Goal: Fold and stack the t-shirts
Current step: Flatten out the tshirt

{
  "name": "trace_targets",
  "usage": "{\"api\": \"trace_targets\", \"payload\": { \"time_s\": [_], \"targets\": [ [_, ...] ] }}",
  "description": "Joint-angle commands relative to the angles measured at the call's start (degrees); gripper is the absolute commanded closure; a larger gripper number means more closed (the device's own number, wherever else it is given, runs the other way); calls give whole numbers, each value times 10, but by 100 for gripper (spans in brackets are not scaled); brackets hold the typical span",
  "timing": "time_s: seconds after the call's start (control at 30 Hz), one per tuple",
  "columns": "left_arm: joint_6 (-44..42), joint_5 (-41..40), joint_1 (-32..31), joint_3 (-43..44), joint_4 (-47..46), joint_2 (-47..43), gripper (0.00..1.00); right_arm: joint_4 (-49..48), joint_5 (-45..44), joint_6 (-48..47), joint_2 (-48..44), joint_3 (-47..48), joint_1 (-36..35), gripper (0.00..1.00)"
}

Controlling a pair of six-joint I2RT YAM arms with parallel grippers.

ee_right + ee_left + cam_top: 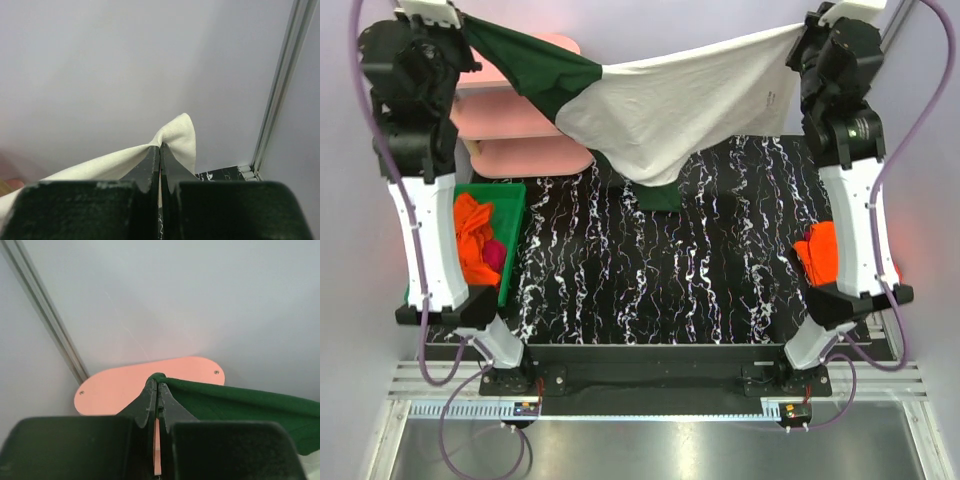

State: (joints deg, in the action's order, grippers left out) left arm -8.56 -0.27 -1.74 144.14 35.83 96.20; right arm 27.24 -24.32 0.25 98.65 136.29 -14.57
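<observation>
Currently my left gripper is clamped on the white t-shirt at its dark green sleeve, right gripper on a white corner. It hangs stretched between them above the table; faint print, unreadable.

Right arm is half-hiding orange t-shirt at table's right edge. Lettering on white t-shirt is showing too small.

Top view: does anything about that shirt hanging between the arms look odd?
Yes. The t-shirt sags lopsided: the left gripper pinches a green sleeve, the right gripper a white edge, and the other sleeve dangles low over the table.
</observation>
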Motion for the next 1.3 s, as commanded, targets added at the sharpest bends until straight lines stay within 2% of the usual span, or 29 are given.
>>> {"api": "trace_targets", "payload": {
  "time_s": [0.0, 0.07, 0.17, 0.2, 0.27, 0.37, 0.47, 0.57, 0.63, 0.77, 0.87, 0.97, 1.27],
  "targets": [
    [-3, -16, 2, -49, -83, -87, 100, -35, -9, -17, -84, -63, -5, 100],
    [-7, -15, 2, -89, -86, -123, 100, -46, -15, -22, -125, -110, -5, 100],
    [-8, -7, 2, -231, -109, -191, 100, -88, -35, -39, -192, -245, -5, 100],
    [-8, -3, 2, -314, -124, -228, 100, -101, -46, -43, -212, -321, -5, 100],
    [0, -1, 2, -419, -127, -262, 100, -112, -54, -36, -262, -383, -5, 100],
    [6, 14, 2, -517, -118, -328, 100, -95, -56, -6, -332, -475, -5, 100],
    [5, 24, 2, -543, -71, -385, 100, -47, -53, 19, -394, -515, -6, 100],
    [5, 28, 4, -525, -19, -432, 100, -10, -64, 2, -442, -514, -8, 100],
    [7, 31, 4, -494, 2, -445, 100, 3, -71, -27, -461, -481, -8, 100],
    [27, 36, 4, -358, 56, -437, 100, 44, -70, -56, -453, -360, -17, 100],
    [41, 41, 4, -287, 79, -431, 100, 49, -76, -64, -440, -317, -31, 100],
    [38, 32, 4, -232, 87, -425, 100, 48, -78, -70, -425, -277, -40, 100],
    [15, 5, 4, -134, 90, -413, 100, 45, -78, -71, -412, -241, -40, 100]
  ]
}}
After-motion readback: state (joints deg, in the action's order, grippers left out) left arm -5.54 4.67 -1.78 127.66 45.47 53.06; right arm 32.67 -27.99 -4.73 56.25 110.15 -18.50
